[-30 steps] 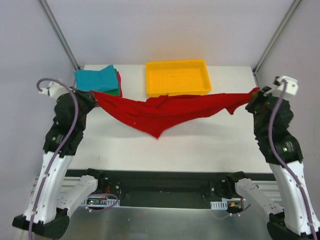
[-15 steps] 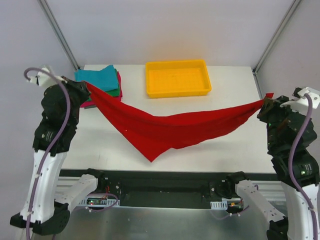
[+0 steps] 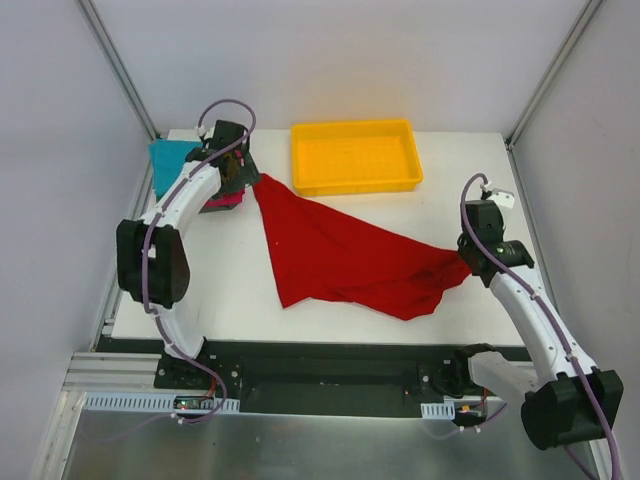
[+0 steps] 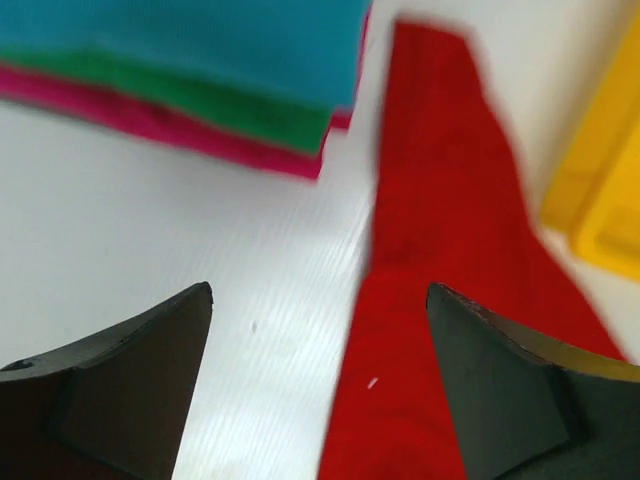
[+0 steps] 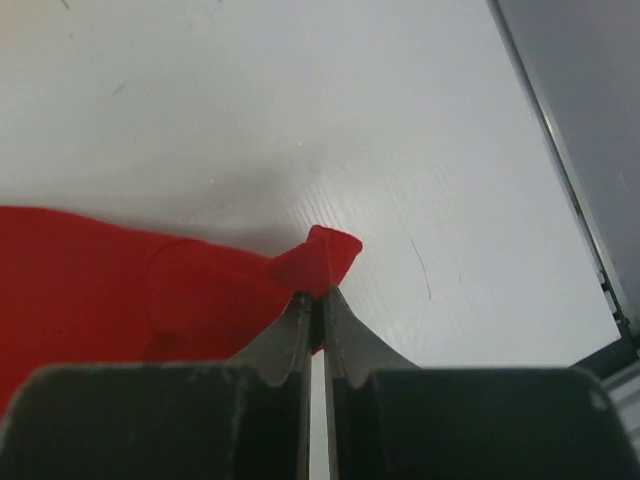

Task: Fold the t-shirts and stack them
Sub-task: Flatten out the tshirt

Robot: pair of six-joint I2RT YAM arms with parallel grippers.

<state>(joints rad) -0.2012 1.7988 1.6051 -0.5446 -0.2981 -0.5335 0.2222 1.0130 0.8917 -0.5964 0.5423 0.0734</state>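
Note:
The bright red t-shirt [image 3: 340, 255] lies spread and wrinkled across the table's middle. One corner points up toward the folded stack, and its cloth [image 4: 450, 300] fills the right half of the left wrist view. My left gripper [image 3: 240, 178] hovers over that corner, open [image 4: 320, 295], with nothing between its fingers. My right gripper [image 3: 465, 258] is down at the shirt's right end, shut [image 5: 318, 292] on a small bunched corner of red cloth [image 5: 325, 255]. The folded stack sits at the back left: teal t-shirt [image 4: 180, 40] on top, green [image 4: 200, 100] below it, pink-red [image 4: 150, 125] at the bottom.
A yellow plastic tray [image 3: 355, 155] stands at the back centre, just right of the shirt's upper corner, and its edge [image 4: 600, 200] shows in the left wrist view. The white table [image 3: 220, 290] ends close to my right gripper, with the frame rail [image 5: 570, 170] beyond.
The shirt hung stretched between both raised grippers; now it lies on the table. Both arms came down. My left gripper opened and let its corner go.

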